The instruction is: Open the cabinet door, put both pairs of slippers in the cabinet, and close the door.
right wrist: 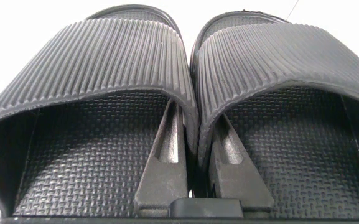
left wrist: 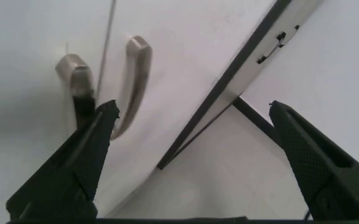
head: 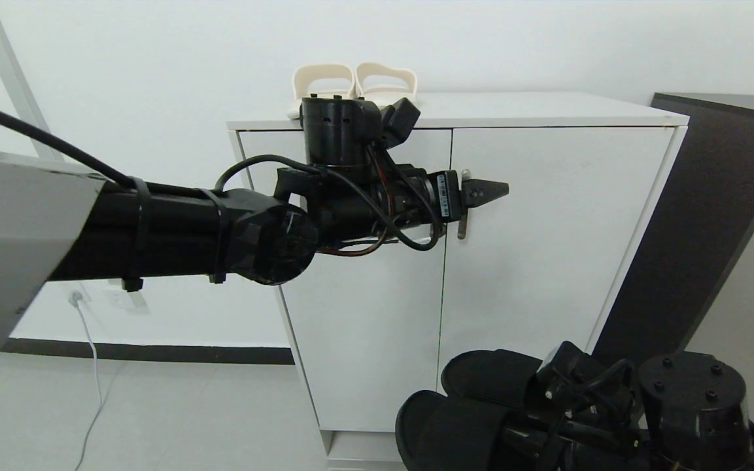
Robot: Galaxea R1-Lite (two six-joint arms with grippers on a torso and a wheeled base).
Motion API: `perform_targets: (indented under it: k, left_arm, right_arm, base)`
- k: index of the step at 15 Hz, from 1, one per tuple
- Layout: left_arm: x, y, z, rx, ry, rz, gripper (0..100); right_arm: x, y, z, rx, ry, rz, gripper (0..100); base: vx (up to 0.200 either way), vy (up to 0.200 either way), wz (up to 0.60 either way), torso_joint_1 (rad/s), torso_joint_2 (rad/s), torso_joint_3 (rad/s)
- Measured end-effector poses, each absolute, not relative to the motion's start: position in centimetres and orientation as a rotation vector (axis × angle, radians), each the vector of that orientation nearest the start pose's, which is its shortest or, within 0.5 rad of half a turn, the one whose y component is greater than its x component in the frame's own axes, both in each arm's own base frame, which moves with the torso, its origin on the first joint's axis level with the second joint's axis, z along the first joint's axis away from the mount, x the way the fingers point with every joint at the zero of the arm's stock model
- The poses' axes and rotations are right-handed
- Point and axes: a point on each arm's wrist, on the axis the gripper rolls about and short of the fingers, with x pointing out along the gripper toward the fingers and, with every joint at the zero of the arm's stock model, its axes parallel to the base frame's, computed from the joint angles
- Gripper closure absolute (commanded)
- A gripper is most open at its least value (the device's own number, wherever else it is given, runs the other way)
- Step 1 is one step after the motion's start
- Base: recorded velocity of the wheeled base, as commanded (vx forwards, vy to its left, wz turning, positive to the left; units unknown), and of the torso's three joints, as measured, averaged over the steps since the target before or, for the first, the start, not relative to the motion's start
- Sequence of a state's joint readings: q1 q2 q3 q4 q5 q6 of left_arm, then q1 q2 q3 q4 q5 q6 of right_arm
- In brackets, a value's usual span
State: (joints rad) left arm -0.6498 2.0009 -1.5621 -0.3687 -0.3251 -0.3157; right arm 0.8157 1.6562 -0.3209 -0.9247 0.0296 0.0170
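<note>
- The left pincer (head: 496,190) hung in front of the upper middle of the white cabinet (head: 547,281). Its jaws were spread wide and held nothing.
- Both cabinet doors (head: 357,307) were shut, their seam running down just behind the left pincer.
- Two curved metal handles (left wrist: 133,81) stood upright side by side just ahead of the left pincer. One fingertip (left wrist: 102,124) lay in line with the gap between them. Whether it touched either handle could not be told.
- The cream slippers (head: 355,80) sat as a pair on the cabinet top, above the left pincer and back toward its wrist, close to the front edge.
- The right pincer (right wrist: 198,163) was low, well below the left pincer and near the foot of the cabinet. It was closed down on the black slippers (right wrist: 120,68).
- One of its fingers (right wrist: 163,165) lay inside each slipper, under the ribbed strap. The two adjoining side walls were pinched between them.
- In the head view the black slippers (head: 475,402) were held side by side just beyond the right pincer's wrist, in front of the bottom of the right-hand door.
- A dark panel (head: 710,229) stood against the cabinet's far side, beyond the left pincer's tip.
</note>
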Motion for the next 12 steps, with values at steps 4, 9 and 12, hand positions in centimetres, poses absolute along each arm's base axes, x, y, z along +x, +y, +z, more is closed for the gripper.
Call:
perform_targets:
  k: [4, 9, 12]
  left_arm:
    - [33.6, -26.7, 25.6, -0.271, 0.229, -0.935, 0]
    - [34.6, -27.9, 24.9, -0.271, 0.226, -0.932, 100]
    - [34.7, -28.1, 24.6, -0.270, 0.233, -0.928, 100]
  right_arm:
    - [15.9, 17.1, 10.5, -0.148, 0.403, 0.830, 100]
    - [16.0, 17.1, 10.3, -0.151, 0.408, 0.831, 100]
    - [15.9, 17.1, 10.3, -0.152, 0.411, 0.831, 100]
  base:
    - [0.000, 0.000, 0.00, 0.000, 0.00, 0.000]
    - [0.000, 0.000, 0.00, 0.000, 0.00, 0.000]
    - [0.000, 0.000, 0.00, 0.000, 0.00, 0.000]
